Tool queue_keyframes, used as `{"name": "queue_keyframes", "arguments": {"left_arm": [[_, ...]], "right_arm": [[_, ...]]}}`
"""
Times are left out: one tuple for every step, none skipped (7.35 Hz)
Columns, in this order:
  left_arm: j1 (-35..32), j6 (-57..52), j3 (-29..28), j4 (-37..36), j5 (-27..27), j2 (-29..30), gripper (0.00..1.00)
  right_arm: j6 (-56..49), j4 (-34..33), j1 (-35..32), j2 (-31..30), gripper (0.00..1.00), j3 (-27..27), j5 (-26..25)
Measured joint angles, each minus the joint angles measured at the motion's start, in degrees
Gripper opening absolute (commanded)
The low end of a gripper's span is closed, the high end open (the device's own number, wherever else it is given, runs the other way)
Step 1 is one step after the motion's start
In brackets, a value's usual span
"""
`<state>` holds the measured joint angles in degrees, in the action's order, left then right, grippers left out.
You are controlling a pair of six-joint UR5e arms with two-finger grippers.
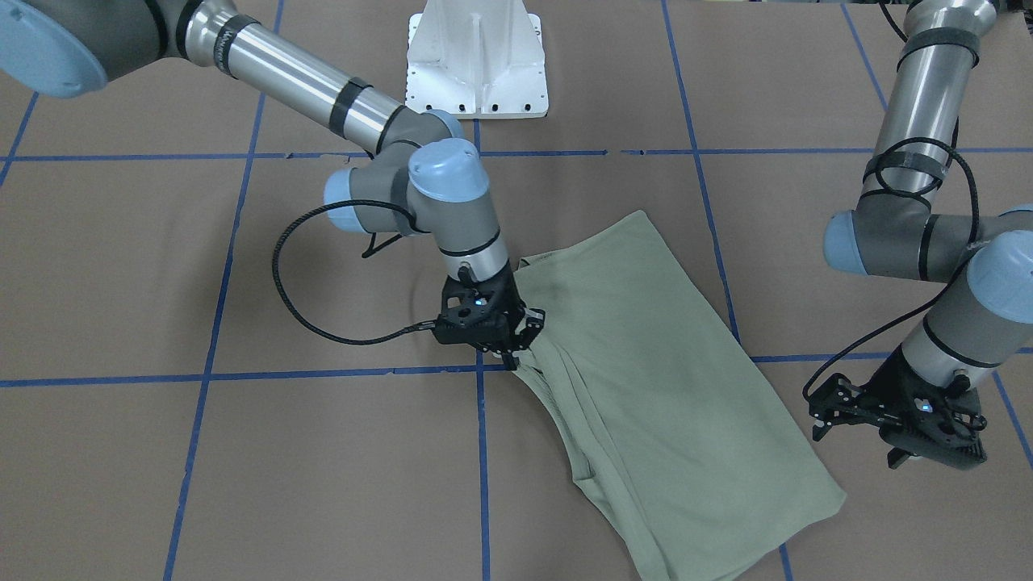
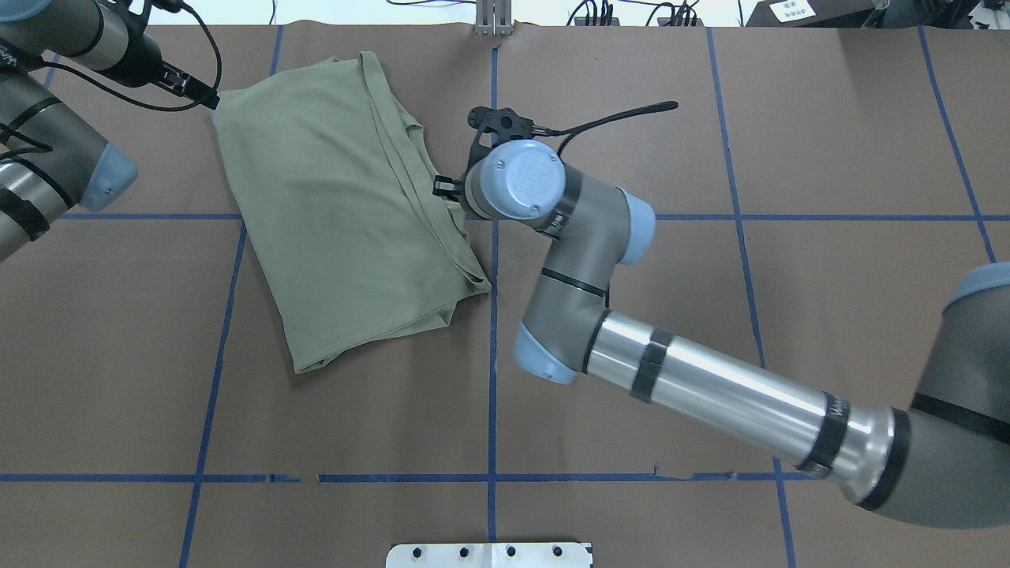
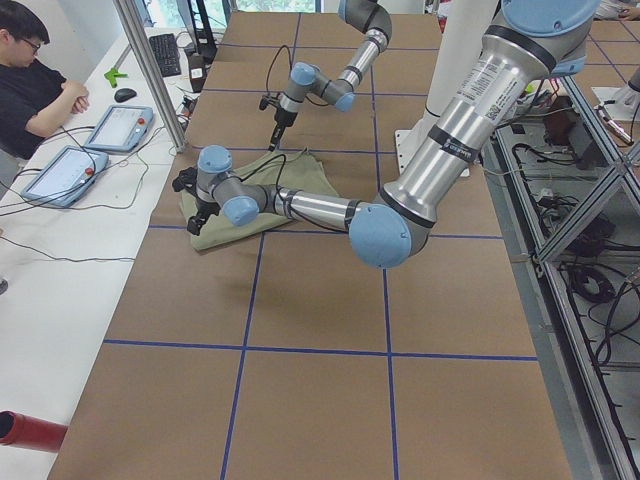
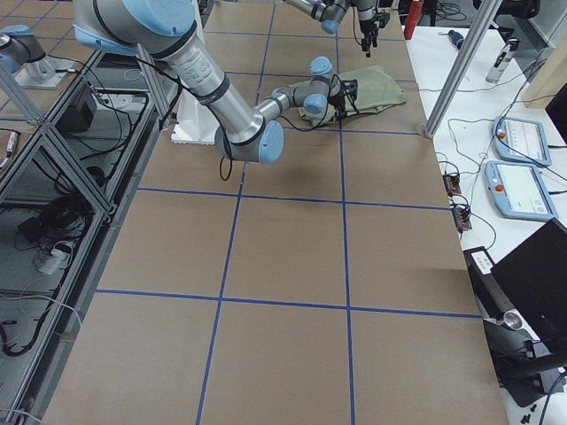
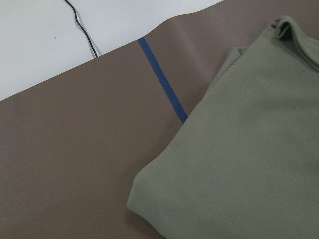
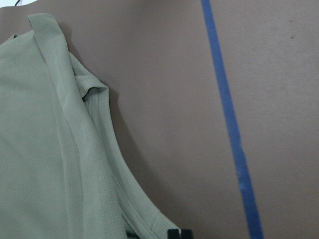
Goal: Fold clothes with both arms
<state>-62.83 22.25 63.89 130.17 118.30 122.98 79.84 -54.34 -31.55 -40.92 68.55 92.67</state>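
Note:
The pale sage-green shirt [image 1: 662, 387] lies folded into a long slanted rectangle on the brown table, with its banded hems bunched along one side [image 2: 410, 173]. My right gripper [image 1: 513, 361] points down at that bunched edge. Its fingertips [image 6: 174, 233] sit close together, shut on the shirt's edge, and creases run out from the pinch. My left gripper [image 1: 813, 413] hovers open beside the shirt's far corner [image 5: 144, 194] and holds nothing. The overhead view shows the left gripper [image 2: 211, 99] just off the shirt's top left corner.
The white pedestal [image 1: 476, 56] stands at the robot's side of the table. Blue tape lines [image 2: 493, 355] divide the brown surface into squares. The table's far edge [image 2: 489, 25] runs close behind the shirt. A person [image 3: 40, 80] sits at a side table with tablets [image 3: 120, 125].

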Motion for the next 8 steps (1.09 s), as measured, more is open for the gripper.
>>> {"name": "queue_keyframes", "arguments": {"left_arm": [[0.04, -0.01, -0.01, 0.00, 0.00, 0.03, 1.00], [0.06, -0.01, -0.02, 0.00, 0.00, 0.05, 1.00], [0.07, -0.02, -0.01, -0.01, 0.00, 0.06, 1.00], [0.08, -0.02, -0.01, 0.00, 0.00, 0.06, 1.00], [0.08, -0.02, 0.00, 0.00, 0.00, 0.06, 1.00], [0.08, -0.02, 0.01, 0.00, 0.00, 0.06, 1.00], [0.08, -0.02, 0.01, 0.00, 0.02, 0.06, 1.00], [0.08, -0.04, 0.01, -0.01, 0.04, 0.06, 1.00]], "right_arm": [[0.05, -0.25, 0.35, -6.86, 0.00, 7.75, 0.47], [0.10, -0.42, 0.86, -12.29, 0.00, 13.70, 0.62], [0.12, -0.57, 1.33, -17.00, 0.00, 18.61, 0.56], [0.13, -0.63, 1.71, -21.84, 0.00, 23.31, 0.38], [0.33, -0.69, 2.36, -26.27, 0.00, 27.57, 0.15], [1.70, -0.76, 3.84, -29.46, 0.00, 30.93, -0.77], [4.15, -1.09, 6.57, -31.02, 0.00, 32.99, -3.62], [5.99, -2.07, 9.89, -31.38, 0.00, 33.90, -7.57]]}}
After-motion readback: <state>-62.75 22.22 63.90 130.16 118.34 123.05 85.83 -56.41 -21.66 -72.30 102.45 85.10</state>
